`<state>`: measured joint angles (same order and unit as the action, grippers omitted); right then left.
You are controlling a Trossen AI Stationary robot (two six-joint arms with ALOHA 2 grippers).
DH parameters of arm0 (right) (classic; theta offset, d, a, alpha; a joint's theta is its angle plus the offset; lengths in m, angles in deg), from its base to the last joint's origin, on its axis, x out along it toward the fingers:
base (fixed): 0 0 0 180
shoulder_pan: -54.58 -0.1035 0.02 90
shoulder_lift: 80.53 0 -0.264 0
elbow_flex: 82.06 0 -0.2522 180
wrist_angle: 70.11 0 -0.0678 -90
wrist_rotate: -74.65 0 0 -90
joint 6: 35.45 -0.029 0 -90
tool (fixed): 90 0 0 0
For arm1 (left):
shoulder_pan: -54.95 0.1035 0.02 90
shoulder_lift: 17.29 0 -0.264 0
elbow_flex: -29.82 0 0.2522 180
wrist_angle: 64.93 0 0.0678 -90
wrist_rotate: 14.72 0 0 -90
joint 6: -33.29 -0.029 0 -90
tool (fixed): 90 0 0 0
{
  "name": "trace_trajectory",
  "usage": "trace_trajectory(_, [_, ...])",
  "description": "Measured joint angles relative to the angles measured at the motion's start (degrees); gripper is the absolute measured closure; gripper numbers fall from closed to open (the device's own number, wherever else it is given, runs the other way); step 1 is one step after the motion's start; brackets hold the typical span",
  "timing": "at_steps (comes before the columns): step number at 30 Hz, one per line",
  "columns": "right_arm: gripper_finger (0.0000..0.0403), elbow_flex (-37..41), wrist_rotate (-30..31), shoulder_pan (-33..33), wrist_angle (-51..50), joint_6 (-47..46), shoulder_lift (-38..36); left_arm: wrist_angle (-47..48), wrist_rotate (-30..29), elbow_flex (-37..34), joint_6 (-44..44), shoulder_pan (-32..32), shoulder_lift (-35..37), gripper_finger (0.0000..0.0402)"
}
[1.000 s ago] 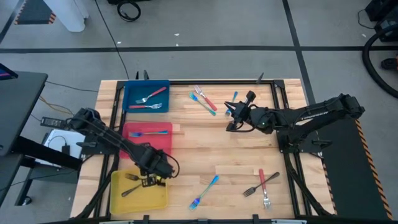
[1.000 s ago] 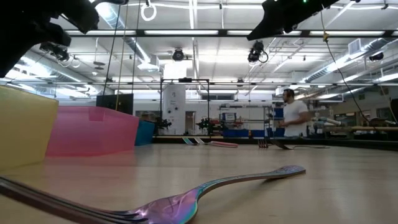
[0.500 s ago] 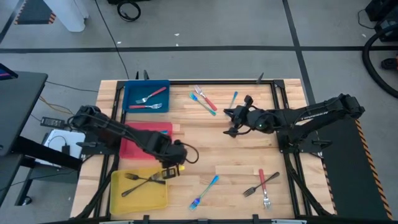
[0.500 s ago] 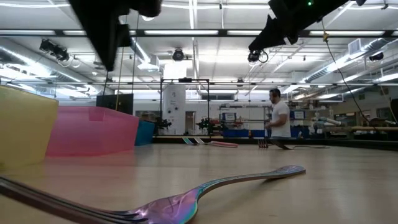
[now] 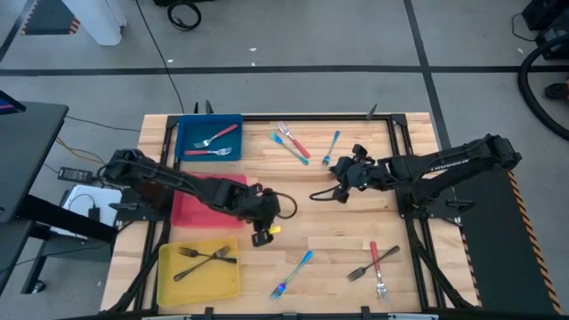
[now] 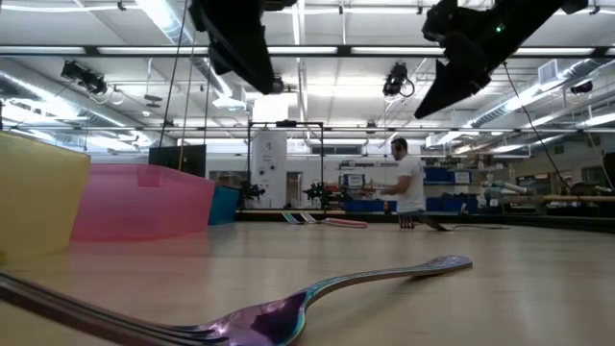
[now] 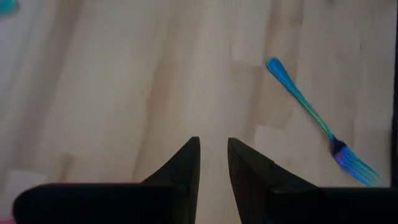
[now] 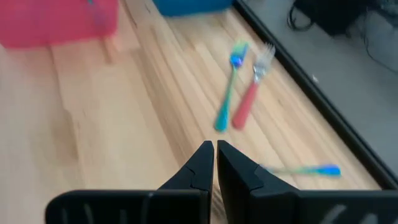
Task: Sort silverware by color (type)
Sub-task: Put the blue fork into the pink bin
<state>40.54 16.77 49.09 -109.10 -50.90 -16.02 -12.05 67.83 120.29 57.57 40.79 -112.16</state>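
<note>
Fingers on my left gripper (image 5: 260, 233) are standing slightly apart with nothing between them, hovering over bare wood beside the red tray (image 5: 211, 200); the right gripper (image 5: 339, 192) is hanging near mid-surface, and in the high view its own black cable is trailing near its nearly closed tips, and the right wrist view is showing nothing pinched, so it is not grasping anything.

I am counting three trays along the left edge of the surface (image 5: 293, 200): the blue tray (image 5: 208, 138) is holding two red-handled forks, the red one is mostly hidden by my arm, and the yellow tray (image 5: 197, 272) is carrying two dark grey forks (image 5: 200, 259).

Loose silverware is lying in two groups: three blue-handled and red-handled pieces (image 5: 293, 142) near the far edge, and a blue-handled fork (image 5: 292, 274) plus a red-and-grey pair (image 5: 373, 261) near the front.
</note>
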Motion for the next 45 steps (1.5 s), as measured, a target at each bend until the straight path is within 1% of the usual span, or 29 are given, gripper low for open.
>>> trace_trajectory(5, [0.0374,0.02,0.01,0.48,-3.0,-2.92,0.0,-4.69,-0.36,-0.02,-8.94,6.45,0.0,0.0319])
trace_trajectory(12, [0.0374,0.02,-0.66,0.48,-3.05,-2.57,0.0,-11.53,-0.54,-0.04,-10.59,18.49,0.0,0.0319])
trace_trajectory(16, [0.0374,0.02,-0.68,0.72,-2.85,-1.14,0.0,-14.81,-0.13,-0.04,-17.57,25.53,0.0,0.0319])
trace_trajectory(18, [0.0374,0.02,-0.68,0.92,-2.84,-0.9,0.0,-17.25,1.31,-0.04,-21.69,28.74,0.0,0.0319])
trace_trajectory(20, [0.0374,0.02,-0.68,1.22,-2.64,-0.83,0.0,-19.97,4.02,-0.04,-24.86,32.06,0.0,0.0319])
trace_trajectory(25, [0.0374,0.02,-0.68,2.31,-1.37,0.07,0.0,-24.64,6.87,-0.04,-26.12,38.87,0.0,0.0319])
trace_trajectory(28, [0.0374,0.02,-0.7,2.93,-0.25,0.18,0.0,-25.81,10.31,-0.07,-26.75,42.26,0.0,0.0319])
trace_trajectory(31, [0.0374,0.02,-0.7,3.45,0.21,0.18,0.0,-27.64,12.34,-0.07,-26.91,44.81,-0.08,0.0319])
trace_trajectory(36, [0.0374,0.02,-0.7,4.39,0.4,0.06,0.01,-33.0,12.82,0.18,-27.11,46.98,-1.62,0.0319])
trace_trajectory(38, [0.0374,0.02,-0.72,4.68,0.66,0.1,0.04,-32.75,13.08,1.73,-27.17,47.38,-2.75,0.0319])
trace_trajectory(41, [0.0374,0.02,-0.75,5.23,1.4,0.14,0.04,-31.68,13.22,6.57,-27.18,47.81,-5.9,0.0319])
trace_trajectory(43, [0.0374,0.02,-0.75,5.42,2.0,0.16,0.04,-27.98,13.29,11.23,-28.07,48.1,-8.32,0.0319])
trace_trajectory(45, [0.0374,0.02,-0.78,5.57,2.07,0.35,0.04,-22.8,13.52,16.17,-30.9,48.09,-11.44,0.0319])
